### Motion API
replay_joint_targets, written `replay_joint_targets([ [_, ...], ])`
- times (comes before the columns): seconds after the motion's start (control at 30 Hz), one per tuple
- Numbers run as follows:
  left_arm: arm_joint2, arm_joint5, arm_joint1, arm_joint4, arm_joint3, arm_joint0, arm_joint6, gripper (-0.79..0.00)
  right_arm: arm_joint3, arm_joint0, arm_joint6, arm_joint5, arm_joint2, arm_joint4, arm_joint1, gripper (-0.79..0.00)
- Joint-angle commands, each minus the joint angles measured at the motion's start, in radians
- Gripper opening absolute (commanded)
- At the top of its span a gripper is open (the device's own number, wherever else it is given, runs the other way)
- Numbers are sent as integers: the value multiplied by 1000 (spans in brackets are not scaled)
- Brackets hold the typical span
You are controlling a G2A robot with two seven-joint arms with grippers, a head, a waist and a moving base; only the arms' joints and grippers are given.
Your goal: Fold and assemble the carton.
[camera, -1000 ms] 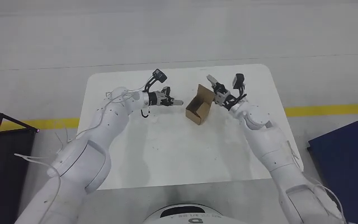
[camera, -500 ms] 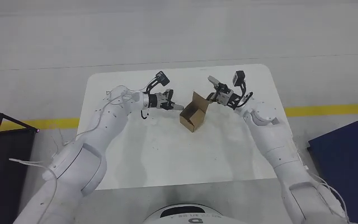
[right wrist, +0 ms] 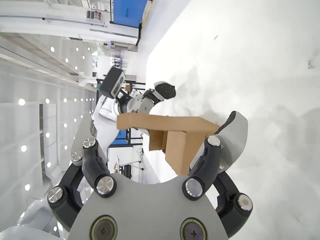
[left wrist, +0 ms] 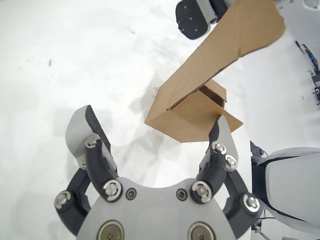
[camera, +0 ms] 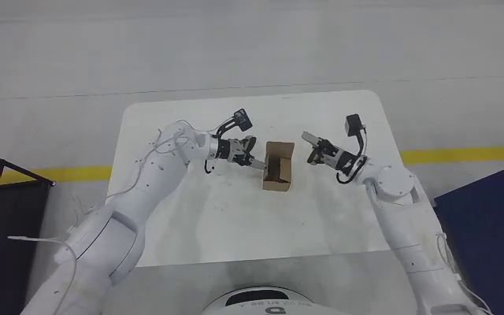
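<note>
- Top view: over the last second the carton [camera: 277,166] had slid toward the robot on the white counter [camera: 236,228]. It had also turned, so its sides ran square with the counter's edges instead of slanting.
- The right jaws had been at its raised flap. They had drawn back to the right and stood a short gap from the carton, spread wide and grasping nothing.
- The left jaws had closed in and stood just beside the carton's left side, also spread and empty.
- In the left wrist view the carton [left wrist: 190,123] sat on the counter just ahead of the spread jaws. One fingertip [left wrist: 221,128] overlapped a low side flap; whether it touched could not be told. One long flap [left wrist: 232,33] stood up, slanting away.
- In the right wrist view the carton [right wrist: 180,136] lay just ahead of the open jaws, nearer one finger [right wrist: 233,131].
</note>
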Motion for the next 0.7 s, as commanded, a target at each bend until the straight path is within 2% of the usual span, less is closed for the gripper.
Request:
replay_joint_targets([
  [0.0,-11,10,9,-5,-21,6,-10,0,-27,-28,20,-29,2,-10,4,0],
  [0.13,-33,42,31,-1,-101,36,-42,0,-58,-59,79,-74,-5,-20,10,0],
  [0.3,-100,72,74,14,-226,94,-57,0,-66,-52,70,-80,-31,-77,12,0],
  [0.57,-100,72,74,14,-226,94,-57,0,-66,-49,69,-80,-33,-84,13,0],
  [0.67,-122,123,82,-16,-224,122,-50,0,-66,-49,69,-80,-33,-84,13,0],
])
